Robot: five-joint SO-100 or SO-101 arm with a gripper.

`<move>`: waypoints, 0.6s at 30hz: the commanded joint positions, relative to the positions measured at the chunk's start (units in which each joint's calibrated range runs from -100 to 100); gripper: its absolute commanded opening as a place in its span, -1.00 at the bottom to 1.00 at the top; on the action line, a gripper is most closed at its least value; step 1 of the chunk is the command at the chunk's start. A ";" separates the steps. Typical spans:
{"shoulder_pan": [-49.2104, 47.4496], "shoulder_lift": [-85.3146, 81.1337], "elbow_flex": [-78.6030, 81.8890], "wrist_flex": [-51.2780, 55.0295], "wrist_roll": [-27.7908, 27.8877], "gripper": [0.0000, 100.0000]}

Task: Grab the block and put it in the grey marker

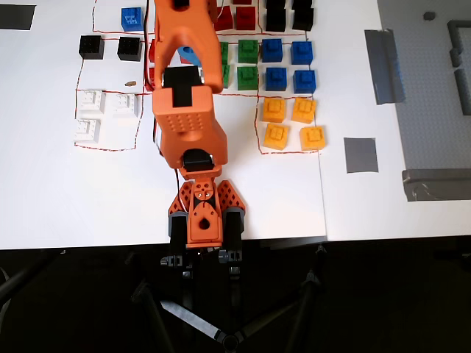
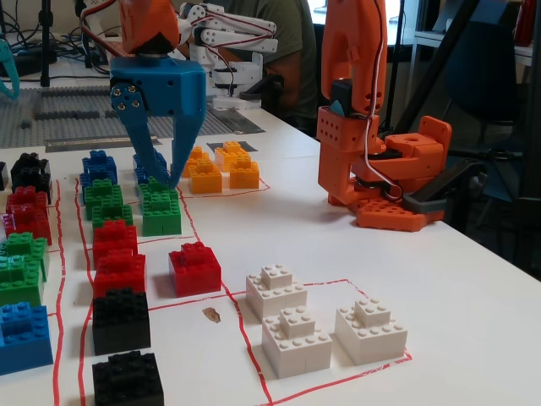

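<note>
Three white blocks [image 2: 296,339] sat inside a red-outlined pen at the near right of the tabletop [image 2: 473,321] in the fixed view, all untouched. The blue gripper [image 2: 157,173] hung farther back and to the left, above the green cubes [image 2: 161,211]. Its two fingers pointed down with their tips together and held nothing.

In the overhead view the same white blocks [image 1: 88,114] lay at the left. The grey marker [image 1: 360,154] was a bare square patch well apart from them at the right, past the yellow cubes [image 1: 293,123]. The orange arm [image 1: 188,118] covered the gripper from that camera.

No grasp had begun, by the look of things. The chief risk lay in the crowding: the closed fingers stood just over the green cubes and close to the blue cubes [image 2: 97,165], so a descent from there could land on the wrong colour or knock a neighbour out of line. The white blocks also sat close together, and a finger lowered between them could nudge one aside. The long carry across to the marker passed over the yellow group, where a weak grip might drop the load.
</note>
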 commanded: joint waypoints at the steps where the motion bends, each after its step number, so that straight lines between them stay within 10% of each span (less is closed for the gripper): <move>1: -0.15 -5.92 0.95 -0.71 -0.05 -0.99; 18: -1.48 -6.61 0.77 0.10 -0.88 -0.99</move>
